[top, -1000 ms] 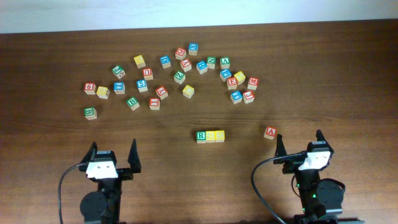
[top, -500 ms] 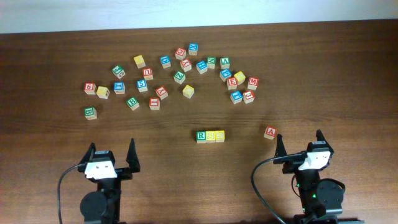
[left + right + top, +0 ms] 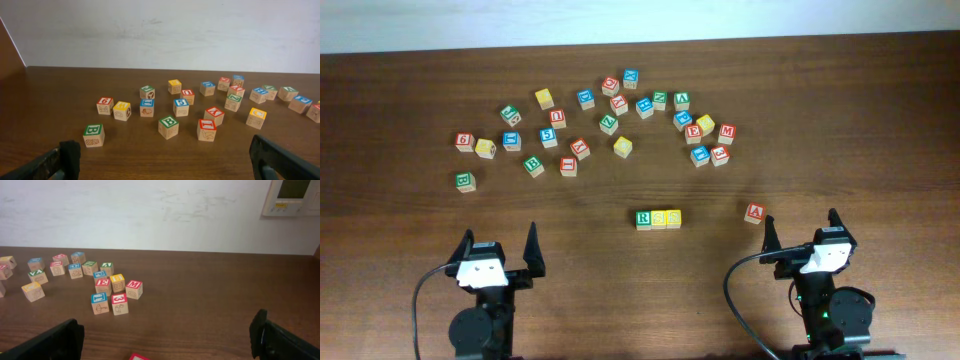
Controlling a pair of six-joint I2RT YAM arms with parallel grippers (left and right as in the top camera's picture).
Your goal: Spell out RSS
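Note:
Three cubes stand side by side in a row at the table's middle in the overhead view: the green R cube (image 3: 643, 219), then two yellow-faced S cubes (image 3: 658, 218) (image 3: 673, 217), touching each other. My left gripper (image 3: 501, 240) sits near the front edge, left of the row, open with nothing in it. My right gripper (image 3: 801, 224) rests at the front right, also open with nothing between its fingers. Neither wrist view shows the row. In those views the left gripper (image 3: 165, 160) and right gripper (image 3: 165, 337) show wide-apart fingers over bare wood.
Several loose letter cubes lie scattered across the back of the table (image 3: 880, 120). Green B cubes (image 3: 465, 181) (image 3: 533, 166) are at the left. A red A cube (image 3: 754, 212) lies just ahead of the right gripper, its top edge (image 3: 140, 357) showing in the right wrist view.

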